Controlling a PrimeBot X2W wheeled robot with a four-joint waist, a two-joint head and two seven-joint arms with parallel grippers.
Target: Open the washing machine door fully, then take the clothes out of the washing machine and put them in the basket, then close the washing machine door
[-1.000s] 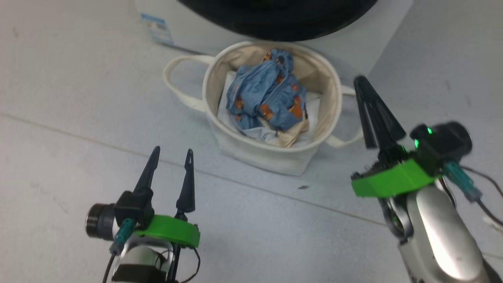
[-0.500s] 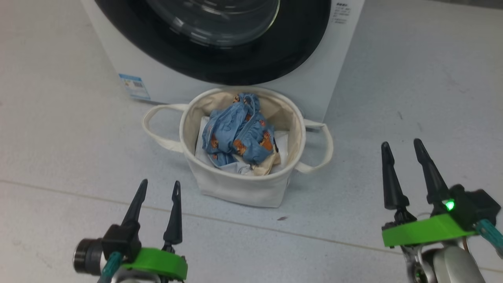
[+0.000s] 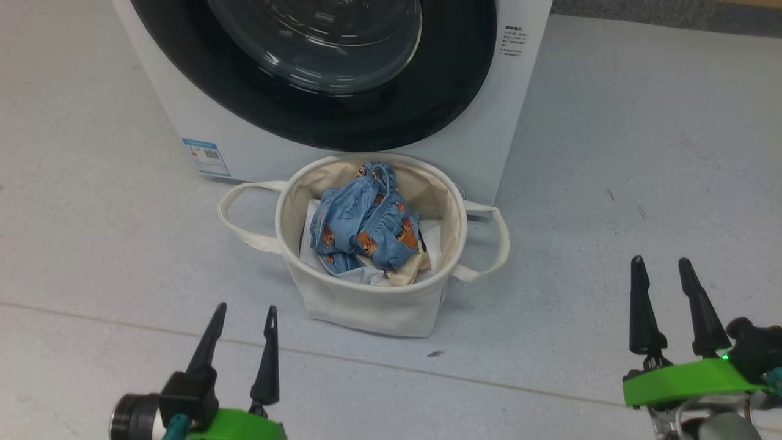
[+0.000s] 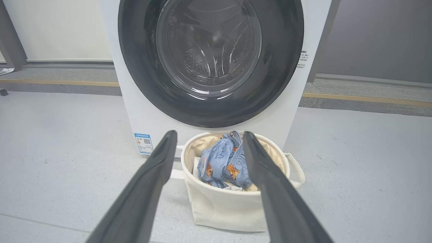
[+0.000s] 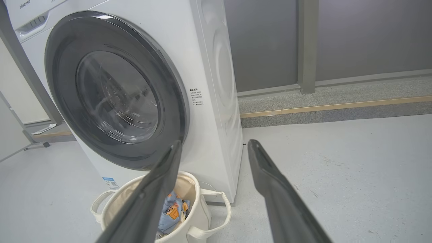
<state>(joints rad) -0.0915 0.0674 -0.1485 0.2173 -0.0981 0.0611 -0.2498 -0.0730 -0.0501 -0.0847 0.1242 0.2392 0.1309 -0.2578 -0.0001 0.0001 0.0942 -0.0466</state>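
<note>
The white washing machine (image 3: 519, 116) stands at the top of the head view, and its round black-rimmed washing machine door (image 3: 317, 43) lies flat against the front, shut. In front of it on the floor sits the cream basket (image 3: 366, 305), holding the blue clothes (image 3: 363, 223) with orange figures. My left gripper (image 3: 244, 311) is open and empty at the lower left, short of the basket. Open and empty too, my right gripper (image 3: 661, 263) hovers at the lower right. The left wrist view looks at the door (image 4: 209, 60) and the basket (image 4: 222, 209) between its fingers. The right wrist view shows the door (image 5: 116, 94) and the basket (image 5: 189, 229).
A pale grey floor (image 3: 611, 183) surrounds the washer, with a seam running across it near my grippers. Behind the machine a raised kerb with a wooden strip (image 5: 337, 106) runs along a grey wall. A white sheet (image 3: 434, 232) lies under the clothes in the basket.
The head camera has tilted up, bringing the washer door into view. My right gripper went from shut to open and drew back to the lower right. The left gripper stayed open.
</note>
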